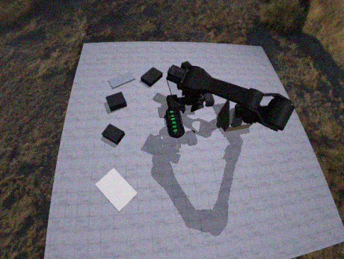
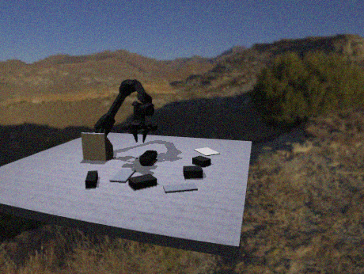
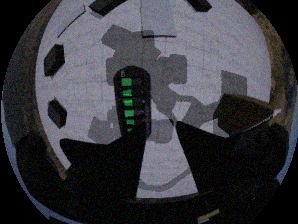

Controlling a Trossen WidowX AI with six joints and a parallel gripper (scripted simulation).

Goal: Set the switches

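Claw (image 1: pixel 185 106) (image 2: pixel 140 141) (image 3: pixel 161 125): partly open, moderate gap, nothing held. Pointing down, tips above the bench (image 1: pixel 90 228) (image 2: pixel 206 218) (image 3: pixel 205 50).

Controller unit (image 1: pixel 175 123) (image 2: pixel 148 157) (image 3: pixel 133 98): on the bench just below and to one side of the claw, switches up. Green ends show in a column along one long side. Wrist view has one finger covering the unit's near end, so can't read the last switch reliably. Underside label is out of sight.

Tan panel (image 2: pixel 93 146) (image 3: pixel 245 112): upright near the arm's base.

Further out, four dark blocks:
- first (image 1: pixel 113 134) (image 2: pixel 201 161) (image 3: pixel 57 113), on the white card's side
- second (image 1: pixel 116 101) (image 2: pixel 192 172) (image 3: pixel 54 60), near the first
- third (image 1: pixel 151 76) (image 2: pixel 142 181) (image 3: pixel 107 6), between the two grey plates in exterior
- fourth (image 2: pixel 91 179) (image 3: pixel 200 5), apart from the rest, on the panel's side

Thin grey plate (image 1: pixel 121 80) (image 2: pixel 180 188) (image 3: pixel 71 20) lies flat near the third block. Second grey plate (image 2: pixel 123 176) (image 3: pixel 158 17) is on that block's other side.

White card (image 1: pixel 116 189) (image 2: pixel 206 151): flat, well apart from the unit.
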